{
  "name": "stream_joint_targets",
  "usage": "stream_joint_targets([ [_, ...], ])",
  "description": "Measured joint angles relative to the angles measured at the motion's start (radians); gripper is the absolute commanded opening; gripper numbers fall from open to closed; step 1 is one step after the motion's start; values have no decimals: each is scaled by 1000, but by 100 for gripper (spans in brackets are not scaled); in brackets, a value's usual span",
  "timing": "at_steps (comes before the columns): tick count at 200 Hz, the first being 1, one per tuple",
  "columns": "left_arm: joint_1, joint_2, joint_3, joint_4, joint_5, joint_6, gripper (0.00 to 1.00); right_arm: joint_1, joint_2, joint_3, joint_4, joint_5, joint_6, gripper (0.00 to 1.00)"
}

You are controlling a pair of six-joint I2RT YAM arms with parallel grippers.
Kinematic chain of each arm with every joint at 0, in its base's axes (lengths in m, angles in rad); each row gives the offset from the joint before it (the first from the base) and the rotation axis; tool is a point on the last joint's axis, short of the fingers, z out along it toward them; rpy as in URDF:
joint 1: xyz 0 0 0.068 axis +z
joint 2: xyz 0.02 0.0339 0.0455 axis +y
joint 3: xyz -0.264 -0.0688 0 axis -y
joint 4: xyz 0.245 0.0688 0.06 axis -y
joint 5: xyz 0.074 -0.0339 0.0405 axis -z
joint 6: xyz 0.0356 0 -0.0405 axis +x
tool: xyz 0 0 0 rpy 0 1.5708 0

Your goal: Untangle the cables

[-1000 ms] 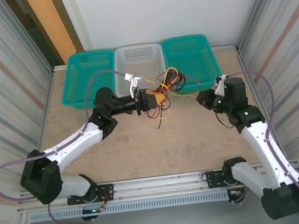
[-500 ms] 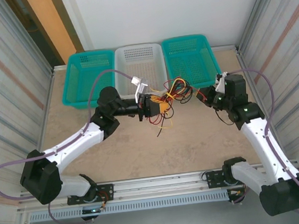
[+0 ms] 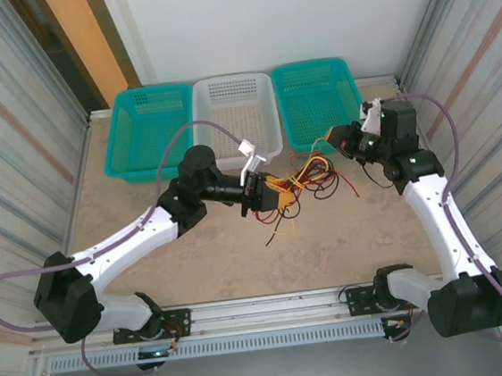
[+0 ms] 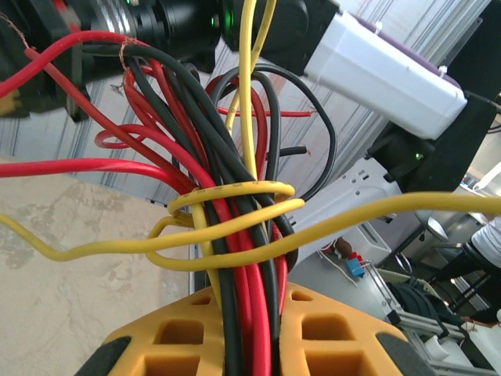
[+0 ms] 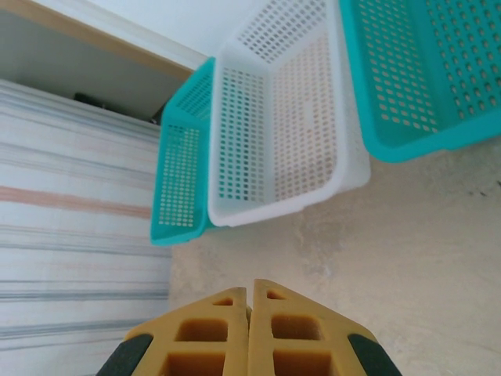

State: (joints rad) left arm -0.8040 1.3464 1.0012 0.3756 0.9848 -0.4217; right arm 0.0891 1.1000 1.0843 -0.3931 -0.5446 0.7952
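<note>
Left pincer (image 4: 247,307) clamped on knotted cables (image 4: 205,129), mid-surface (image 3: 240,252). Right pincer (image 5: 250,304) closed, near far-right corner.

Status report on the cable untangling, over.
Left gripper clamped on the cables; knotted, yellow looped round the bundle. Right gripper shut, a yellow strand leading toward it. Right-hand teal basket just behind the tangle.

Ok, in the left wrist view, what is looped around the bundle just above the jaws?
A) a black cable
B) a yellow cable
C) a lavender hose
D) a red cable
B: a yellow cable coils around the red and black cables, cinching them into one bundle.
</note>
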Motion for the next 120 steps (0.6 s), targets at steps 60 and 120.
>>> stream_joint_targets([
  [60,-21,5,0,-81,-15,71,0,-5,83,150,-10,-37,-25,0],
  [120,-43,48,0,-118,-34,97,0,-3,122,214,-18,-60,-29,0],
])
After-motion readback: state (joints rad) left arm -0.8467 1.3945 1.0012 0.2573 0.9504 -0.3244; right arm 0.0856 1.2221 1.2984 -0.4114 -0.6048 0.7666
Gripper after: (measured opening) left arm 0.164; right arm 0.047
